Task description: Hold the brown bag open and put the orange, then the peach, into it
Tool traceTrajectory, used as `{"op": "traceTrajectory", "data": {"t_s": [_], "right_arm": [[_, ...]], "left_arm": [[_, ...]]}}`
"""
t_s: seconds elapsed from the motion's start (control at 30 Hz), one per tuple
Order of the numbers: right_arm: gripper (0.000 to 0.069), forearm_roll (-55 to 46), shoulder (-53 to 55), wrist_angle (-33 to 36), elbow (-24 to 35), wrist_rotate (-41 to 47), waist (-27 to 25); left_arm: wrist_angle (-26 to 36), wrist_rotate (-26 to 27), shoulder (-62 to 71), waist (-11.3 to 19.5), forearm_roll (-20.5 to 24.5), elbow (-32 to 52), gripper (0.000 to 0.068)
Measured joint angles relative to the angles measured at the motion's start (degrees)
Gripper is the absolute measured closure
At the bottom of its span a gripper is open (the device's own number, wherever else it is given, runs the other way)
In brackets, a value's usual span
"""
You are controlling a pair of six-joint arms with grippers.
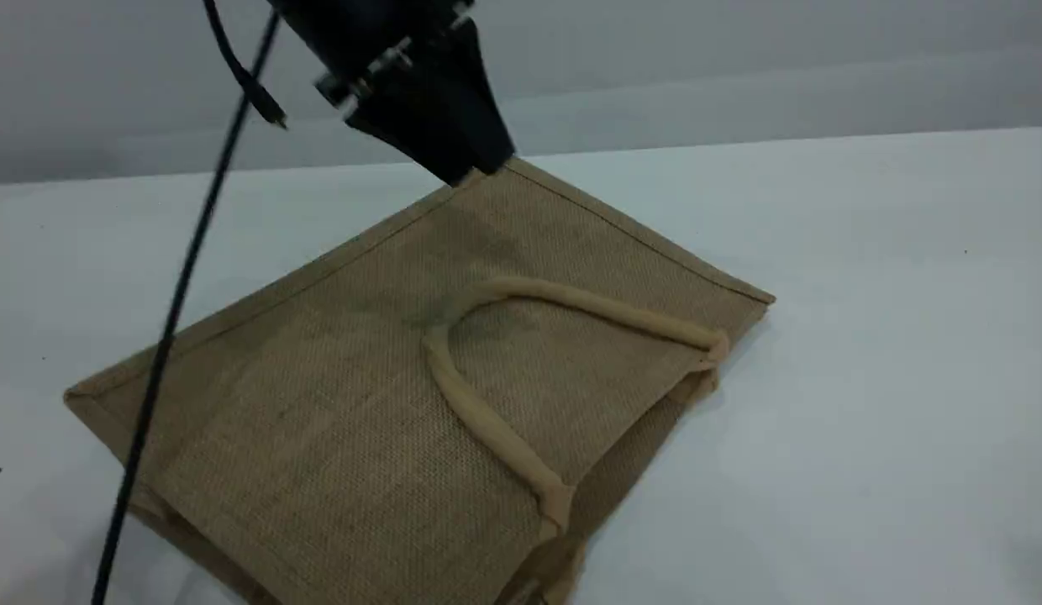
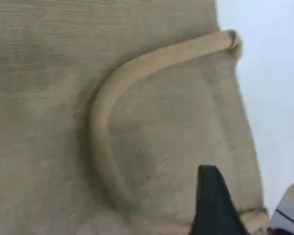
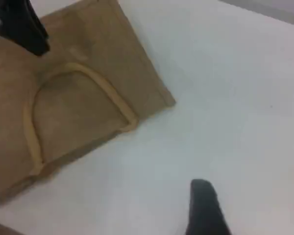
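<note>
Lying flat on the white desk [image 1: 865, 378], the brown bag [image 1: 319, 420] had its rope handle [image 1: 487, 424] on top. The left claw [image 1: 469, 168] hung over the bag's far corner, too blurry to tell if apart or together. The right claw [image 3: 203, 208] was over the desk beside the bag; I cannot tell its state either.

Large rectangular tan-brown jute bag [image 1: 336, 403]: coarse woven grid pattern all over; hemmed edges slightly darker brown; faint darker shading towards the far corner.
Thick rope-like handle [image 1: 487, 424]: plain pale beige, lighter than the cloth.
Flat table top [image 1: 865, 353]: plain white with a bluish cast and a few tiny dark specks.
Back wall [image 1: 739, 50]: plain grey.
Left gripper [image 1: 475, 168]: black.
Thin cable [image 1: 183, 294]: black.
Right gripper's fingertip [image 3: 204, 205]: black.
</note>
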Motion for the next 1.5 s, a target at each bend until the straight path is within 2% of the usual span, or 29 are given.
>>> {"op": "traceTrajectory", "data": {"t_s": [0.2, 0.47, 0.67, 0.8, 0.93, 1.07, 1.27, 1.37, 1.5], "right_arm": [[0.0316, -0.09, -10.73, -0.13, 12.37, -0.20, 0.00], [0.0317, -0.09, -30.27, -6.77, 32.84, 1.93, 0.00], [0.0317, -0.09, -45.17, -11.34, 42.39, 2.01, 0.00], [0.0317, -0.33, -52.54, -9.85, 43.33, 4.19, 0.00], [0.0317, -1.27, -55.08, -8.45, 44.50, 8.88, 0.00], [0.0317, -4.71, -55.08, -9.15, 44.45, 13.52, 0.00], [0.0317, -4.82, -55.08, -9.05, 44.38, 13.80, 0.00], [0.0317, -4.69, -55.03, -9.05, 44.34, 13.74, 0.00], [0.0317, -4.64, -55.03, -9.05, 44.34, 13.71, 0.00]], "left_arm": [[0.06, -3.04, -7.11, 0.04, 4.81, 0.00, 0.0309], [0.23, -8.84, -19.49, -0.07, 11.75, 0.00, 0.0309], [0.28, -14.47, -29.01, -0.07, 17.07, 0.06, 0.0309], [0.24, -15.46, -34.86, -0.07, 17.11, 3.20, 0.0309], [0.07, -15.40, -41.74, -0.07, 17.23, 10.66, 0.0309], [0.01, -15.34, -49.76, -0.11, 17.66, 20.31, 0.0309], [-0.72, -15.57, -66.24, -0.11, 19.30, 36.06, 0.0309], [-3.23, -17.75, -75.83, -0.11, 20.04, 44.26, 0.0309], [-6.99, -23.52, -89.55, -0.11, 24.43, 52.99, 0.0309]]}}
